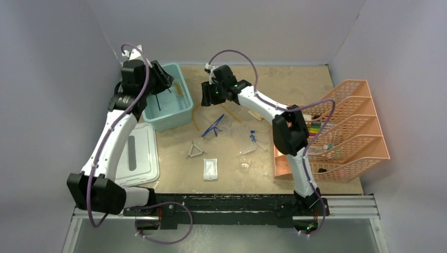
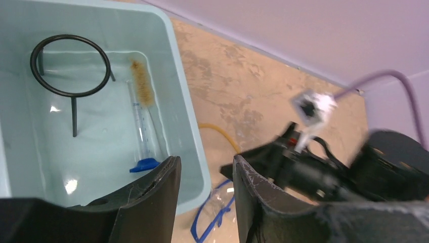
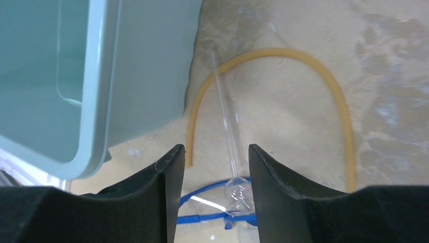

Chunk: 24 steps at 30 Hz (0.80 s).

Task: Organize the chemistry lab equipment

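Right gripper [image 3: 215, 157] hangs open over amber tubing [image 3: 283, 52], left gripper [image 2: 206, 164] open above teal tub [image 2: 187, 101]; pickup step, I judge, so next lower and pinch.

Ring tripod [image 2: 69, 36] is sitting inside the tub [image 1: 185, 97] at upper left; tubing [image 3: 283, 50] is curling just right of it, goggles [image 1: 213, 126] lying below, wire triangle [image 1: 196, 152] and packet [image 1: 210, 168] lower centre, tiered tray [image 1: 358, 132] standing far right.

The teal tub [image 2: 186, 119] is smooth glossy plastic, the ring tripod [image 2: 74, 114] matt black metal wire, the amber tubing [image 3: 273, 51] dull and rubbery.
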Available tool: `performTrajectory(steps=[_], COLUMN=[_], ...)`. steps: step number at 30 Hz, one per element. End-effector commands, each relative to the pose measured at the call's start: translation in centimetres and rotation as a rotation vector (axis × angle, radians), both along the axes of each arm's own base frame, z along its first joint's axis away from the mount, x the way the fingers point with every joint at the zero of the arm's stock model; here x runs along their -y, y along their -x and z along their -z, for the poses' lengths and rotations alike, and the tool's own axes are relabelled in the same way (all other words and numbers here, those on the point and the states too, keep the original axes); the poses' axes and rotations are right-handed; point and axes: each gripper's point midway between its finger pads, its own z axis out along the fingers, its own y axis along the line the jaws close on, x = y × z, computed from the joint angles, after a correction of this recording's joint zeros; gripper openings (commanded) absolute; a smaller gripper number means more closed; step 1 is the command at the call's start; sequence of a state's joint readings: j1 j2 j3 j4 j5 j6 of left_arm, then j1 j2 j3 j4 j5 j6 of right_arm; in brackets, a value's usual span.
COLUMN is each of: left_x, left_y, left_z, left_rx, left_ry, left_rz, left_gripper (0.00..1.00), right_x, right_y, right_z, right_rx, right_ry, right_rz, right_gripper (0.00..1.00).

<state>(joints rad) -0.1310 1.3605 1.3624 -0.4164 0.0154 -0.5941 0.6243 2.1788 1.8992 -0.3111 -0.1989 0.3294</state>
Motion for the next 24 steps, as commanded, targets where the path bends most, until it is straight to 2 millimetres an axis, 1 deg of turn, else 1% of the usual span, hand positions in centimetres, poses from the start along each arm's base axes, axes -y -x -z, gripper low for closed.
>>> performTrajectory(steps=[1, 3, 5, 8, 11, 15, 20, 24], left_x=[1.4, 1.9, 2.0, 2.0, 1.9, 1.7, 1.7, 1.8], left_y=[2.2, 3.5, 4.6, 5.7, 6.1, 6.4, 6.6, 6.5], left_z=[-1.8, -2.3, -1.9, -1.7, -1.2, -0.6, -0.4, -0.3], left_rx=[0.116, 0.150, 0.160, 0.171, 0.157, 0.154, 0.149, 0.146], left_ry=[0.000, 0.008, 0.011, 0.009, 0.000, 0.006, 0.002, 0.001], left_rz=[0.125, 0.163, 0.176, 0.188, 0.190, 0.178, 0.182, 0.185], left_gripper=[0.42, 0.42, 0.42, 0.42, 0.42, 0.42, 0.43, 0.43], right_x=[-1.0, -1.0, -1.1, -1.3, -1.5, -1.3, -1.5, -1.6], right_y=[0.3, 0.3, 0.4, 0.4, 0.5, 1.1, 1.7, 1.8], right_z=[0.7, 1.8, 2.8, 4.2, 5.7, 7.5, 8.3, 9.0], right_rx=[0.024, 0.014, 0.002, -0.012, -0.038, -0.071, -0.077, -0.083], right_ry=[0.076, 0.098, 0.111, 0.135, 0.162, 0.203, 0.218, 0.229], right_rz=[-0.032, -0.026, -0.029, -0.051, -0.081, -0.121, -0.175, -0.200], right_gripper=[0.50, 0.48, 0.47, 0.47, 0.47, 0.45, 0.42, 0.37])
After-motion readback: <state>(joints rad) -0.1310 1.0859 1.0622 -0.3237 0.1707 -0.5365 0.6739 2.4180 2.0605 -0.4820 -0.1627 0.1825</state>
